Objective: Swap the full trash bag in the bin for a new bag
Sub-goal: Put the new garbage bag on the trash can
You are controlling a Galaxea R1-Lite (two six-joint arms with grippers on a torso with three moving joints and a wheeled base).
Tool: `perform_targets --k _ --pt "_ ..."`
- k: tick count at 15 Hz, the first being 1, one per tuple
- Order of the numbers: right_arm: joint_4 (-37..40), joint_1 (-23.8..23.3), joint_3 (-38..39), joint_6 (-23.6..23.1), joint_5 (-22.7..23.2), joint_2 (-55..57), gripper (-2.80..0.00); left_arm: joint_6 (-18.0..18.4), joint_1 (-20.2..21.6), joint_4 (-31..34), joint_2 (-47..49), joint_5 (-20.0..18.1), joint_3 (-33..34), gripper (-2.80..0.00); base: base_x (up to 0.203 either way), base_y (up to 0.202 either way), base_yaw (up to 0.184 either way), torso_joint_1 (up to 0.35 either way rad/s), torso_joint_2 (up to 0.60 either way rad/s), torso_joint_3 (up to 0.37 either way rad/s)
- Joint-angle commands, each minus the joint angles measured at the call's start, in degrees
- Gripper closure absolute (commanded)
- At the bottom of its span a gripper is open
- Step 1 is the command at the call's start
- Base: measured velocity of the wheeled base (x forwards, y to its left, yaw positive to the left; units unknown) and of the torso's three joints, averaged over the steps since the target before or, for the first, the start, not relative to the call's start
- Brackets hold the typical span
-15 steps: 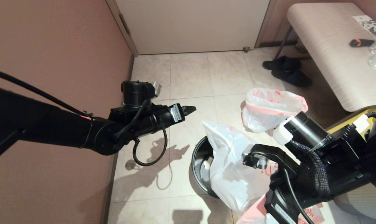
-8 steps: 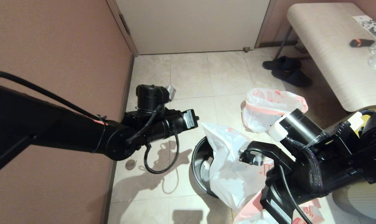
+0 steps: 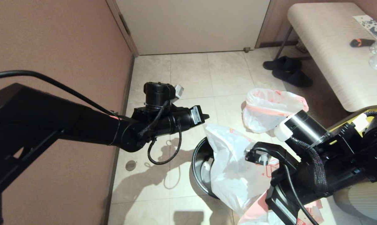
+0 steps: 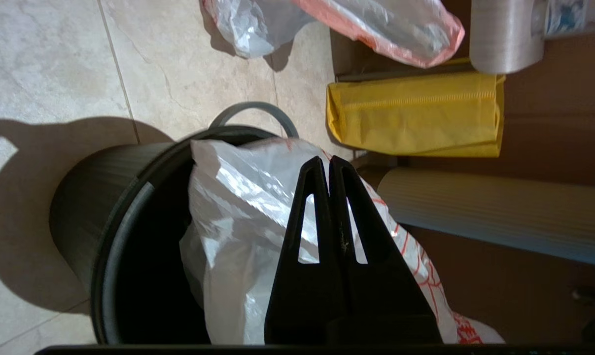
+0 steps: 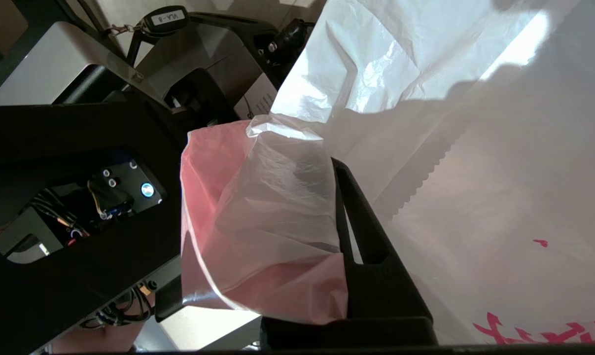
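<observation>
lining the bin [image 3: 198, 170]: right claw [image 5: 327, 167] pinched the new bag's [image 3: 235, 168] pink rim, left claw [image 4: 329, 162] hung shut and empty above it; next it likely must open and catch the opposite rim.

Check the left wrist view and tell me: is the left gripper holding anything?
No, the left gripper is shut on nothing, its fingers pressed together in the air above the new bag.

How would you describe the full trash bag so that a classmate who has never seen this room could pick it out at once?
Start at the closed door and come forward over the tiled floor to the black bin. The full trash bag sits on the tiles just beyond the bin, nearer the bench. It stands bulging on its own, while the new bag hangs limp over the bin.
</observation>
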Motion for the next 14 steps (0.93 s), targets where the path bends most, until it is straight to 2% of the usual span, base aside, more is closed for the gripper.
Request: perform_targets --k 1,2,4,5,9,14 --pt "0.1 0.0 1.4 -0.3 0.8 -0.2 0.00 -1.0 2.2 0.0 2.3 -1.9 -2.6 0.00 0.000 0.000 0.000 0.000 0.00 0.000" --pt "0.0 0.0 2.2 -0.5 1.2 -0.3 0.00 -2.3 3.0 1.0 3.4 -3.6 -4.8 0.00 0.000 0.000 0.000 0.000 0.00 0.000" --pt "0.0 -0.6 3.1 -3.3 1.9 0.1 0.00 -5.7 4.3 6.4 4.5 -10.3 -8.7 0.00 0.000 0.000 0.000 0.000 0.00 0.000" --pt "0.0 -1.1 3.2 -4.2 1.9 0.9 0.00 -7.8 4.4 8.3 4.5 -11.6 -9.1 0.00 0.000 0.000 0.000 0.000 0.00 0.000" --pt "0.0 -2.3 4.0 -6.5 2.9 1.6 0.00 -7.9 4.2 12.7 7.4 -11.7 -11.0 0.00 0.000 0.000 0.000 0.000 0.00 0.000" --pt "0.0 -2.3 6.6 -10.4 3.6 1.9 0.00 -8.0 3.6 17.3 18.0 -12.6 -24.0 0.00 0.000 0.000 0.000 0.000 0.00 0.000"
